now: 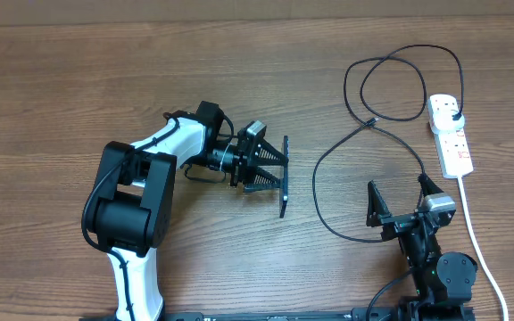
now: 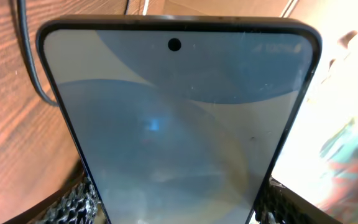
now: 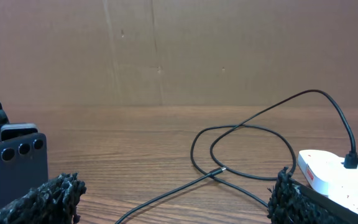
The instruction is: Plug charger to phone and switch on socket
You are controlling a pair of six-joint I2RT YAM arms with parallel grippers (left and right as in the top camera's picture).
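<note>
Overhead: the charger's (image 1: 315, 183) black plug already sits in the socket (image 1: 451, 134). Its connector tip lies loose on the worktop (image 1: 105, 71) left of the socket, so joining cable to phone and switching on are yet to do. The switch position cannot be read. The left arm reaches toward the socket, its left claw (image 1: 279, 169) grasping the phone (image 1: 285, 192) on edge, well left of the socket. The right claw (image 1: 402, 198) sits below the socket, released and empty.

Left wrist: the phone's screen fills the view, clamped by its side edges between the pads (image 2: 73, 202).

Right wrist: the spread pads (image 3: 42, 199) frame the loose tip just left of the socket.
</note>
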